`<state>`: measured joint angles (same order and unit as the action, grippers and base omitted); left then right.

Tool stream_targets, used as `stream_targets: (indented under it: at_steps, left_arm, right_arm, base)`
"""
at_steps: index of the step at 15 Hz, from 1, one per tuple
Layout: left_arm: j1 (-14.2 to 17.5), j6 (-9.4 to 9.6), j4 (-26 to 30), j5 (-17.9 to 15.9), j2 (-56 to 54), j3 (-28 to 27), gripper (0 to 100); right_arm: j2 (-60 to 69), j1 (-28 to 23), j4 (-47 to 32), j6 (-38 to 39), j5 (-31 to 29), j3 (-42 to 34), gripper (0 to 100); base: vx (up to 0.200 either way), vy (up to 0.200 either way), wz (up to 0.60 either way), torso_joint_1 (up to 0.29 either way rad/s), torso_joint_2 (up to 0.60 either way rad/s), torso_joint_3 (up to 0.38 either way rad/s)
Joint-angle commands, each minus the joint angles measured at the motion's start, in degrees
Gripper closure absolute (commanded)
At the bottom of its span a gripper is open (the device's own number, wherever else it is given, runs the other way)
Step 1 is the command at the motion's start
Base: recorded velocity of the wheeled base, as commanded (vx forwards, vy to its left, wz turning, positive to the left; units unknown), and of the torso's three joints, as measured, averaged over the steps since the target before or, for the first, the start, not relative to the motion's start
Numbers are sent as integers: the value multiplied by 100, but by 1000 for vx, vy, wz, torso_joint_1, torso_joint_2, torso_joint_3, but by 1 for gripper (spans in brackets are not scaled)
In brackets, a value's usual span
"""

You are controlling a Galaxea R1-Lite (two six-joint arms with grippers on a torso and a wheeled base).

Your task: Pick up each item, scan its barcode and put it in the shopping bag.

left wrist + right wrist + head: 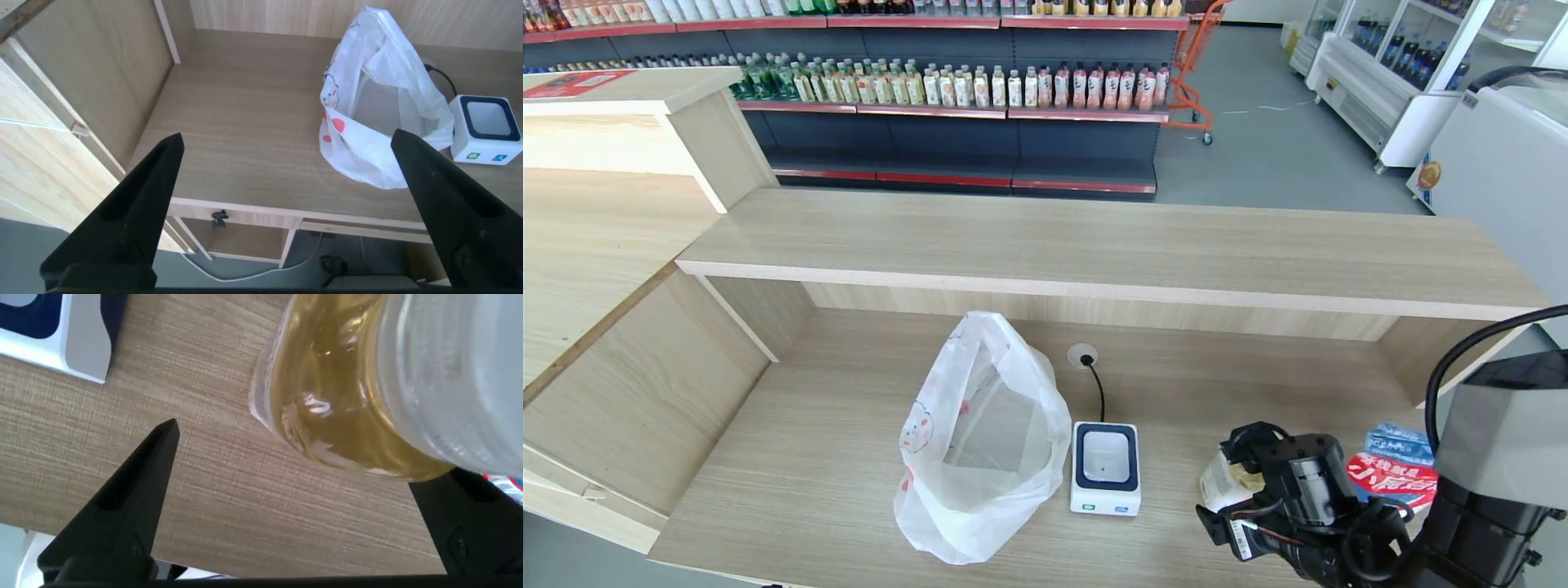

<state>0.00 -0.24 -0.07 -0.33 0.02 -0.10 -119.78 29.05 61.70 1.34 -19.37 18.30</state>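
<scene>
Right wrist view: right gripper (298,469) jaws wide, amber-liquid bottle (368,392) between them, one finger clear of it. Head view: bottle right of scanner (1104,467) and shopping bag (980,441) on worktop (809,457). Left wrist view: left gripper (288,139) jaws wide, empty.

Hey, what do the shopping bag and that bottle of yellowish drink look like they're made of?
Shopping bag: thin translucent white plastic film; it crumples softly and its inside shows through. Bottle: likely clear glossy plastic, since amber liquid shows through with bright glints; glass can't be excluded.
</scene>
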Motion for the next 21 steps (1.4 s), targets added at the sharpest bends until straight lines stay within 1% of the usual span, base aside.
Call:
stream_targets:
  at_steps: [1, 4, 9, 11, 14, 17, 18, 21]
  left_arm:
    - [0, -2, -1, -2, -2, 1, 0]
    - [0, -2, -1, -2, -2, 1, 0]
    - [0, -2, -1, -2, -2, 1, 0]
    - [0, -2, -1, -2, -2, 1, 0]
    - [0, -2, -1, -2, -2, 1, 0]
    - [0, -2, -1, -2, -2, 1, 0]
    - [0, -2, -1, -2, -2, 1, 0]
    - [0, -2, -1, -2, -2, 1, 0]
  right_arm:
    - [-484, -57, 659, -2, -5, -46, 0]
    - [-801, -57, 1345, -37, -111, -2, 0]
    - [-950, -136, 1574, -37, -120, 130, 0]
    - [-1047, -145, 1837, -73, -93, 227, 0]
    - [-1126, -119, 1925, -81, -84, 271, 0]
    - [-1267, -110, 2241, -90, 30, 315, 0]
    - [-1302, -110, 2417, -125, 162, 315, 100]
    - [-1311, -145, 2523, -292, 258, 403, 100]
  base:
    - [0, 0, 0, 0, 0, 0]
    - [0, 0, 0, 0, 0, 0]
    - [0, 0, 0, 0, 0, 0]
    - [0, 0, 0, 0, 0, 0]
    - [0, 0, 0, 0, 0, 0]
    - [0, 0, 0, 0, 0, 0]
    - [0, 0, 0, 0, 0, 0]
    - [0, 0, 0, 0, 0, 0]
